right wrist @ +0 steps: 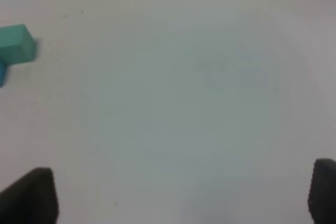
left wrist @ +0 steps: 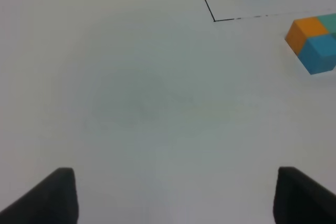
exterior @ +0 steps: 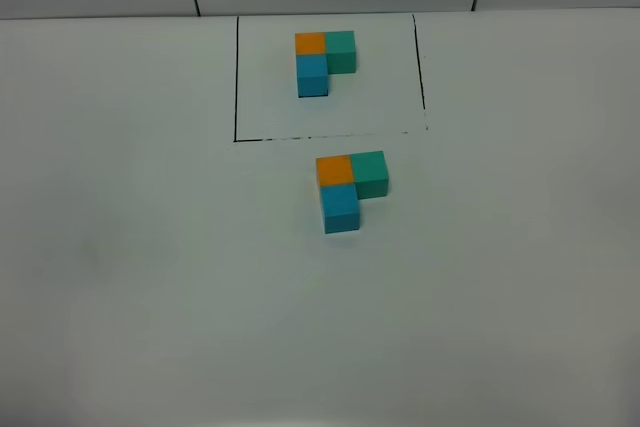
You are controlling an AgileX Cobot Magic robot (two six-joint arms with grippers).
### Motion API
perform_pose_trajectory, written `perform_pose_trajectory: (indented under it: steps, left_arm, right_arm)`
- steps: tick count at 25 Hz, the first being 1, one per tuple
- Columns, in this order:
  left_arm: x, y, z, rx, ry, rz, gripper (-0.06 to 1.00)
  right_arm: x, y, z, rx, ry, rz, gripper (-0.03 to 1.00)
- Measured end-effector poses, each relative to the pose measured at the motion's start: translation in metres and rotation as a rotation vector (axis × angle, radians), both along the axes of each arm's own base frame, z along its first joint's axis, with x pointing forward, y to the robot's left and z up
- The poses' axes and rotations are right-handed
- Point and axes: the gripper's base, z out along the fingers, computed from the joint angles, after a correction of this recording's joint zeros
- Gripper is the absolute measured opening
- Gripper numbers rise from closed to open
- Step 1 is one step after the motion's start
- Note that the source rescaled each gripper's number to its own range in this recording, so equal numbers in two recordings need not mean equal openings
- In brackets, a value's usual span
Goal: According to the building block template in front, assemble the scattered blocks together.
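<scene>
Two matching block shapes on the white table (exterior: 120, 247)

From high up, the scattered blocks (exterior: 350, 190) sit joined in an L just below the framed building block template (exterior: 324, 60). Only the wrist views show the left gripper (left wrist: 173, 195) and right gripper (right wrist: 184, 195): both wide apart, holding nothing.

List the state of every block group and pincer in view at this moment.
Black-framed L-shaped template of orange, teal-green and blue cubes: intact inside its frame.
Unframed orange, teal-green and sky-blue cubes: joined, touching, in a matching L.
Left pincer: open, empty, over bare table.
Right pincer: open, empty.
</scene>
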Motion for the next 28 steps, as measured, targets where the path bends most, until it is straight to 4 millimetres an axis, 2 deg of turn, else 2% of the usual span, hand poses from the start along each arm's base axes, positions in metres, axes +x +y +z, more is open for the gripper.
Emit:
perform_pose_trajectory:
  steps: [11,24,28]
  left_arm:
    - [0.0000,0.0000,0.0000,0.000,0.000,0.000,0.69]
    - [0.0000,0.0000,0.0000,0.000,0.000,0.000,0.69]
    - [0.0000,0.0000,0.0000,0.000,0.000,0.000,0.69]
  right_arm:
    - [0.0004,0.0001,0.0007,0.001,-0.008,0.000,0.71]
    - [0.0004,0.0001,0.0007,0.002,-0.008,-0.002,0.69]
    - [0.0002,-0.0001,0.0007,0.003,-0.008,-0.058,0.69]
